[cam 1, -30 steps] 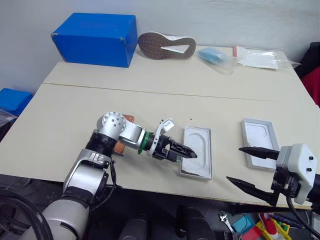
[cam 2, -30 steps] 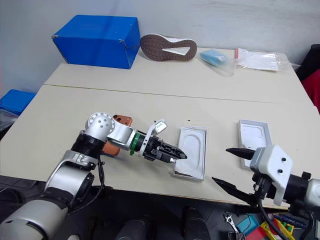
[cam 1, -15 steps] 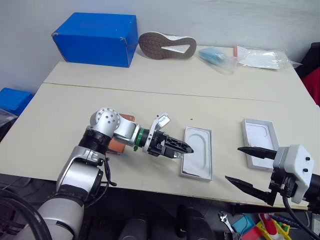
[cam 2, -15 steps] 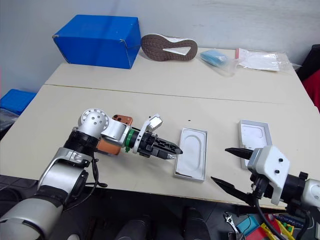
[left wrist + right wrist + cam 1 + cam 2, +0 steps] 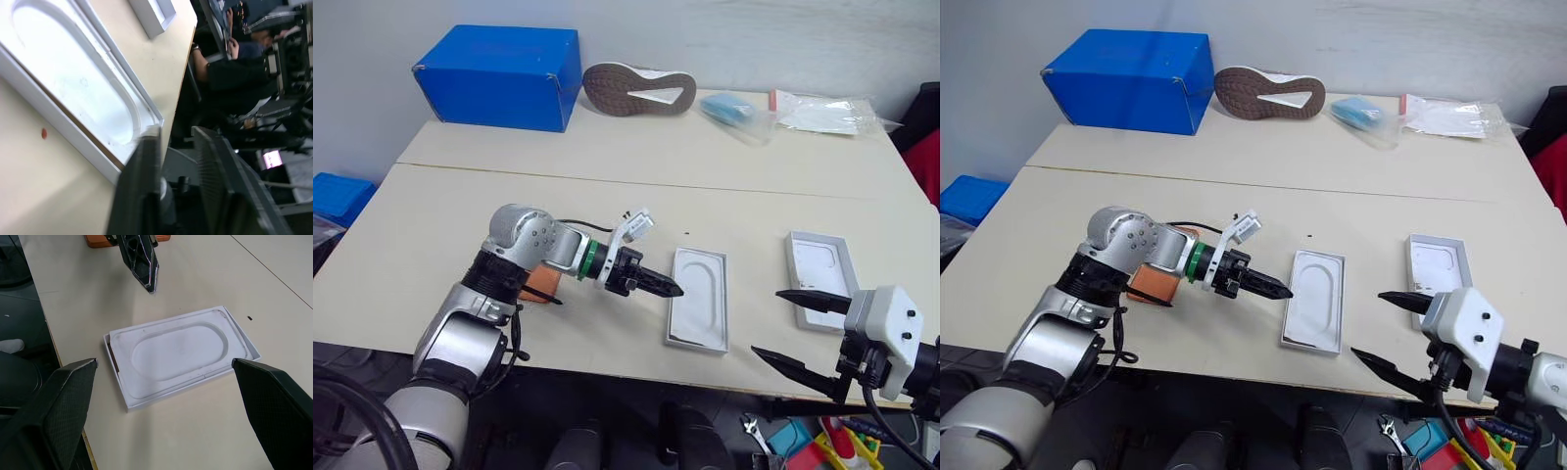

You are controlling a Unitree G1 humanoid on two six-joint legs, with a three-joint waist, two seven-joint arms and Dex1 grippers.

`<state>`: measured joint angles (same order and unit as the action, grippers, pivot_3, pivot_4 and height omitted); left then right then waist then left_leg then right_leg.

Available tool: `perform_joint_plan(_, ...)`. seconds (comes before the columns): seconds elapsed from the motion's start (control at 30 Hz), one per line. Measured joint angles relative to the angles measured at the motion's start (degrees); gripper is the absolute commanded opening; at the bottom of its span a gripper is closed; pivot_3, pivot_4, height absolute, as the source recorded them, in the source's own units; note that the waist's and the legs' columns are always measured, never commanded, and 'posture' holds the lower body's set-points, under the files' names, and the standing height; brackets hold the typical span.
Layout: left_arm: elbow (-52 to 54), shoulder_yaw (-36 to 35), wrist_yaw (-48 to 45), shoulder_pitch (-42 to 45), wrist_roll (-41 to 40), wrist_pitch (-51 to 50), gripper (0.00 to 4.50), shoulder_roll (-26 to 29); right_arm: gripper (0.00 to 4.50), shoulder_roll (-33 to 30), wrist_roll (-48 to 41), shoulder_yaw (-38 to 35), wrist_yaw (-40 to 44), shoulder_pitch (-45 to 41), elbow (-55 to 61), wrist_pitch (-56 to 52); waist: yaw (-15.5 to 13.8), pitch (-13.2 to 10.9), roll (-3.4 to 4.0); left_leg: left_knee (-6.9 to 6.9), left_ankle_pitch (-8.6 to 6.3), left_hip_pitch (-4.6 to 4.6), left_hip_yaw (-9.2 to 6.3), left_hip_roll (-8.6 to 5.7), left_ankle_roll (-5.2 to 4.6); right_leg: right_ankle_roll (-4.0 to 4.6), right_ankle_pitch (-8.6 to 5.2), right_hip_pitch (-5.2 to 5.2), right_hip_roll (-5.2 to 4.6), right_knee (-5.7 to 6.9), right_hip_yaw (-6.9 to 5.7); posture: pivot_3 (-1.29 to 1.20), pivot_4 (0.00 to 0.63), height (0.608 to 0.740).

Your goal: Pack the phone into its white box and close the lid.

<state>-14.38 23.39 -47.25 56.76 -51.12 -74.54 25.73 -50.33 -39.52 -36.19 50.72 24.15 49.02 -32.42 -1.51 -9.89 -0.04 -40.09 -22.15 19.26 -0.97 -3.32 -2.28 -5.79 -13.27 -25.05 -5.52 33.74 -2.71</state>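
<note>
A wide stretch of bare beige tabletop (image 5: 607,176) lay open behind the shallow white box holding an oval-recessed insert (image 5: 698,310). The closed left gripper (image 5: 672,290) hovered just beside its left wall; the white lid tray (image 5: 821,280) sat well apart.

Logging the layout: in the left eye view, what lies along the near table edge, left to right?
Orange-copper phone → shut left gripper → white box holding a moulded insert → white lid tray.

beige table (image 5: 607,162), white box (image 5: 698,311), lid (image 5: 822,266), phone (image 5: 1154,282)
</note>
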Motion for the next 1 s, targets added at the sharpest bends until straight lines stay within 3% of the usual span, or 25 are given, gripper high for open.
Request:
perform_joint_plan(0.17, 3.9, 8.4, -12.3, -3.1, 15.6, 22.0, 0.01, 3.4, 4.5, 0.4, 0.1, 0.3, 0.0, 0.0, 0.0, 0.0, 0.0, 0.0, 0.01, 0.03, 0.0, 0.0, 0.0, 0.01, 0.0, 0.02, -0.01, 0.0, -0.01, -0.22, -0.01, 0.0, 0.15, 0.74)
perform_joint_plan(0.37, 2.5, 11.5, -17.3, -5.0, 29.2, 40.9, 0.01, -0.8, 4.5, 1.0, 0.6, 1.6, -0.1, 0.5, 0.0, 0.3, -0.8, 0.0, 0.0, 0.01, -0.02, 0.09, -0.01, 0.0, -0.17, 0.01, 0.0, 0.02, -0.05, -0.28, -0.04, 0.0, 0.15, 0.74)
perform_joint_plan(0.53, -2.0, 11.7, -18.3, -5.0, 36.4, 46.6, 0.01, -3.0, 4.5, 1.2, 0.8, 1.7, -0.4, 1.0, 0.1, 0.6, -1.1, 0.0, 0.0, 0.02, -0.03, 0.12, -0.01, 0.01, -0.26, 0.01, 0.0, -0.01, -0.03, -0.2, -0.04, 0.0, 0.15, 0.74)
perform_joint_plan(1.0, -4.6, 9.7, -19.9, -4.9, 43.6, 50.2, 0.01, -8.0, 4.5, 1.7, 1.4, 2.1, -1.3, 1.5, 0.5, 1.1, -1.5, 0.0, 0.0, 0.01, -0.06, 0.17, -0.02, 0.01, -0.43, -0.01, 0.01, 0.01, -0.04, -0.18, -0.06, 0.0, 0.15, 0.74)
